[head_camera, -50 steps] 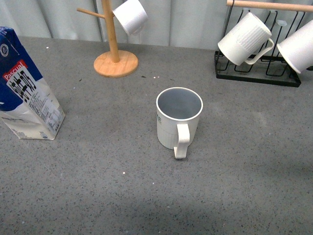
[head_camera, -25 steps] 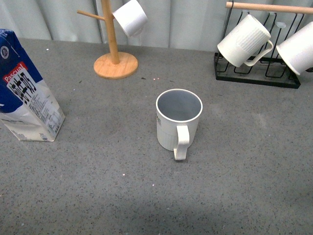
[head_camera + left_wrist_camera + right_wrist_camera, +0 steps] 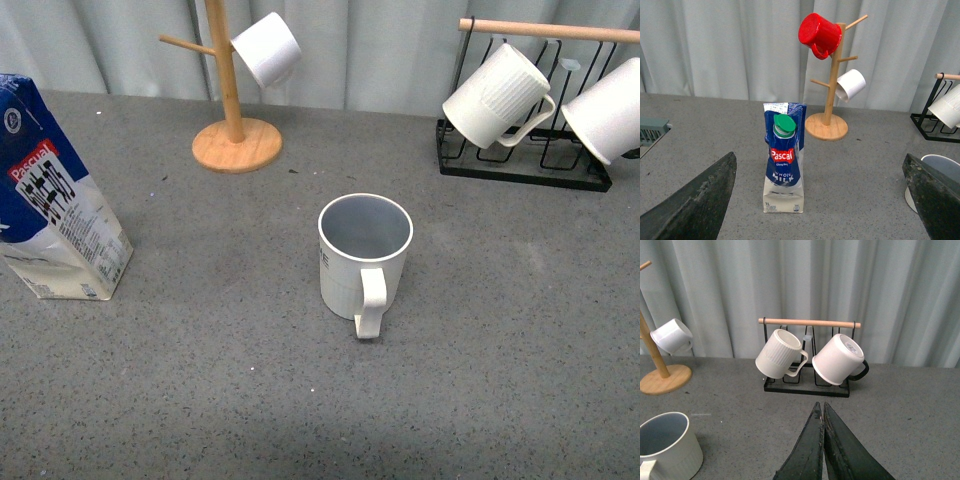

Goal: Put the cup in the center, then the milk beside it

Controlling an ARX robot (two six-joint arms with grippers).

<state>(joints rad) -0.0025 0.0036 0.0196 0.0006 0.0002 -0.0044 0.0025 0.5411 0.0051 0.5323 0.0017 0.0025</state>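
The cup [image 3: 364, 257], cream-white and ribbed with dark lettering and a grey inside, stands upright mid-table with its handle toward me; it also shows in the right wrist view [image 3: 667, 446] and at the edge of the left wrist view [image 3: 939, 182]. The milk [image 3: 52, 195], a blue-and-white Pascual carton with a green cap, stands at the table's left; it also shows in the left wrist view [image 3: 784, 157]. My left gripper [image 3: 820, 192] is open, its fingers wide apart and well short of the carton. My right gripper [image 3: 822, 407] is shut and empty, to the right of the cup. Neither arm shows in the front view.
A wooden mug tree [image 3: 235, 135] with a white mug [image 3: 266, 48] and a red mug [image 3: 819, 34] stands at the back. A black rack [image 3: 520, 165] with a wooden bar holds two white mugs [image 3: 497, 95] at the back right. Grey curtains hang behind.
The front view has shifted slightly: everything sits a little lower in the picture. The cup and milk stand where they were on the table.
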